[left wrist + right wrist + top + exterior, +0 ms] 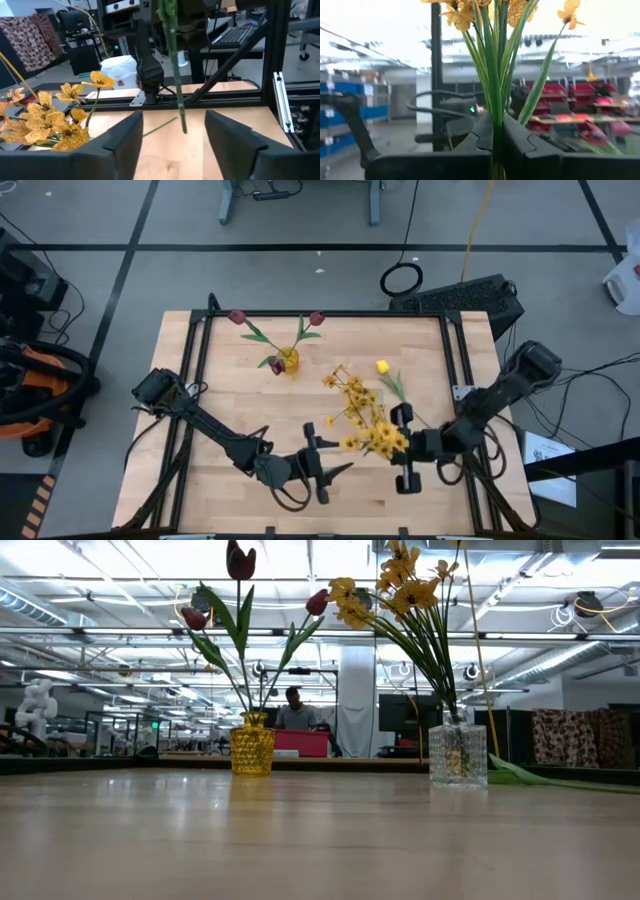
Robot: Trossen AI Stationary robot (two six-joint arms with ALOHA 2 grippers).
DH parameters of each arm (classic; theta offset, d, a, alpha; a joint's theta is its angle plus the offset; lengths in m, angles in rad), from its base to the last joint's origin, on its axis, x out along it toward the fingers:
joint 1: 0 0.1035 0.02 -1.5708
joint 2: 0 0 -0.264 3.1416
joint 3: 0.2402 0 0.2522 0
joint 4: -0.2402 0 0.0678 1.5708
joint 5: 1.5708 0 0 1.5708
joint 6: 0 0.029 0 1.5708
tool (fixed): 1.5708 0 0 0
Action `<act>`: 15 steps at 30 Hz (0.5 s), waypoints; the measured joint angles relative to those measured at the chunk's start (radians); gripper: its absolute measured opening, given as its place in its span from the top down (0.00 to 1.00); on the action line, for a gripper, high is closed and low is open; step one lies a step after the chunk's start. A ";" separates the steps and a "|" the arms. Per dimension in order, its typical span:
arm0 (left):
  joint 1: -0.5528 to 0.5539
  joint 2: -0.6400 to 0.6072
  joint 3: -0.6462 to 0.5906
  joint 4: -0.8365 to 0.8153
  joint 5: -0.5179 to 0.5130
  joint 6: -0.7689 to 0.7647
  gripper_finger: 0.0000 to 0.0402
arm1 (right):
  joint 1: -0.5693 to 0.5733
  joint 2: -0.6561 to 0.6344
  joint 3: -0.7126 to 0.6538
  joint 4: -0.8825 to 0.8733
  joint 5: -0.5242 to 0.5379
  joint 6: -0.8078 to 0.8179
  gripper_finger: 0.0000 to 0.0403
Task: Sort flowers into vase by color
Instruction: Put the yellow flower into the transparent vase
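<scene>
- Desk [230,440]: pale wooden top with a black frame along its edges, seen from above.
- Yellow vase [289,361]: faceted glass, upright toward the far side of the desk; also in the low view [252,750].
- Dark-red tulips [237,317]: three on green leafy stems, standing in the yellow vase and fanning outward; the low view shows the blooms at differing heights [240,560].
- Clear vase [458,752]: cut glass, upright, to the right of the yellow vase in the low view.
- Yellow blossom sprays [360,415]: many small blossoms on thin green stems, bunched near the desk's middle right; in the low view [405,585] their stems run down into the clear vase.
- Yellow tulip [382,366]: lies on the desk just beyond the sprays, its green stem [400,392] running toward the right arm.
- Left hand [325,470]: near the front edge of the desk, fingers [125,142] spread wide with nothing between them; a green stem [175,65] hangs ahead of it in the left wrist view, apart from both fingers.
- Right hand [400,448]: at the right side of the sprays, closed tight on their green stems [495,90], as the right wrist view shows.
- Person [295,710]: in the room behind the desk, low view.
</scene>
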 joint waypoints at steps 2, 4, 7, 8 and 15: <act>0.000 0.000 0.000 -0.007 0.001 -0.006 0.41 | 0.001 0.049 0.000 0.080 -0.030 -0.013 0.98; 0.000 0.000 0.000 -0.022 0.024 -0.029 0.38 | 0.001 0.094 0.000 0.134 -0.060 -0.023 0.98; 0.001 0.000 0.000 -0.037 0.108 -0.065 0.37 | -0.004 0.147 0.002 0.191 -0.064 -0.050 0.98; 0.000 0.002 0.000 -0.034 0.131 -0.077 0.37 | -0.008 0.164 0.008 0.202 -0.066 -0.057 0.98; 0.000 0.006 0.000 -0.095 0.167 -0.132 0.39 | -0.041 0.264 0.081 0.214 -0.135 -0.075 0.98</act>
